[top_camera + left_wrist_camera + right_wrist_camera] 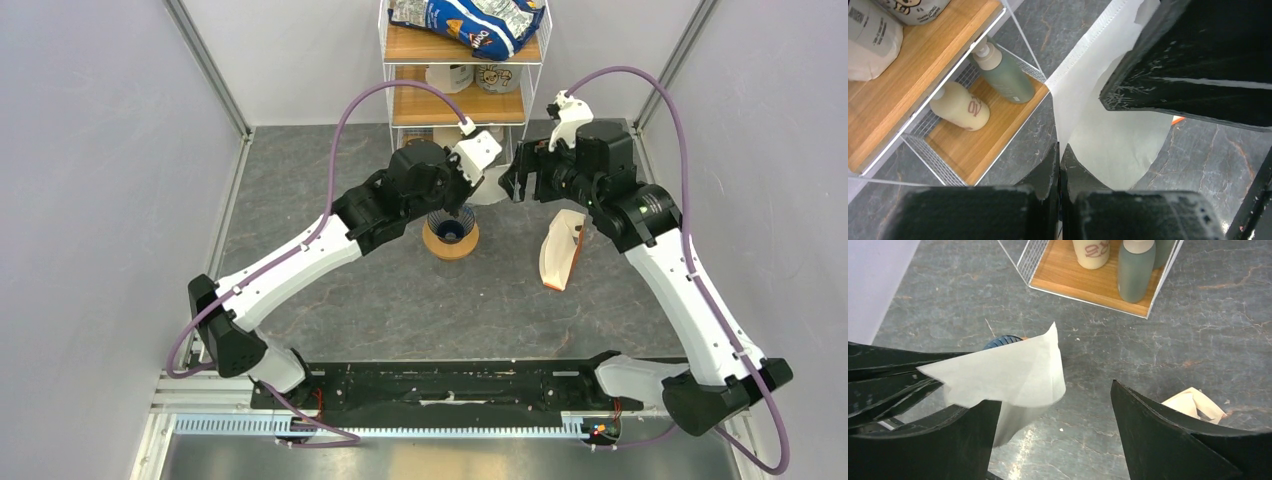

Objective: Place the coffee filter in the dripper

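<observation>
My left gripper is shut on one corner of the thin white coffee filter and holds it in the air just right of and above the dripper. In the left wrist view the jaws pinch the filter's pointed end. The dark blue dripper sits on an orange-tan ring. My right gripper is open, its fingers on either side of the filter's free edge without gripping it. The dripper's rim peeks out behind the filter.
A white-and-tan filter bundle lies right of the dripper and shows in the right wrist view. A wire-and-wood shelf with bottles stands at the back. Grey walls enclose both sides.
</observation>
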Robot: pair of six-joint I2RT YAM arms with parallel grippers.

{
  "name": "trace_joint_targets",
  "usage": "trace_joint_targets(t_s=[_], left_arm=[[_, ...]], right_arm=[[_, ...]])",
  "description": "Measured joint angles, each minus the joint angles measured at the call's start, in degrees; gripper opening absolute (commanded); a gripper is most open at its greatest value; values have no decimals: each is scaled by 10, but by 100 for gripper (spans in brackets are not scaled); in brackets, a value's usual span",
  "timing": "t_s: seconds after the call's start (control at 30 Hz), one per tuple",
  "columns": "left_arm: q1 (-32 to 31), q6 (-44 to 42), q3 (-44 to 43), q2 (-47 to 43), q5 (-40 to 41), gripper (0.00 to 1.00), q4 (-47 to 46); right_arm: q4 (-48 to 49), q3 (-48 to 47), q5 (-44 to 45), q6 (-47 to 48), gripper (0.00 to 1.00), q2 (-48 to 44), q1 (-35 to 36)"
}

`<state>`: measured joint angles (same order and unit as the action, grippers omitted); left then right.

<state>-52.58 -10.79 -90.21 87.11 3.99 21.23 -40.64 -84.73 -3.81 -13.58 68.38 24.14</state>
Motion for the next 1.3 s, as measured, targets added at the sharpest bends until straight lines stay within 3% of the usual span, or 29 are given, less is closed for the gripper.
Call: trace_joint_targets(t_s=[0.43,0.73,0.97,1.3], left_arm=[[0,-63,-10,3,-65,2,63],[0,-76,-19,9,-82,2,82],[0,-78,-19,10,-86,2,88],[0,-77,-19,11,-74,2,87]], right_arm=[[-49,-16,-9,68,84,21,0],[-73,-27,-51,109,55,32,0],[-77,-28,-76,121,39,37,0],[-81,-29,-94,122,28,38,0]])
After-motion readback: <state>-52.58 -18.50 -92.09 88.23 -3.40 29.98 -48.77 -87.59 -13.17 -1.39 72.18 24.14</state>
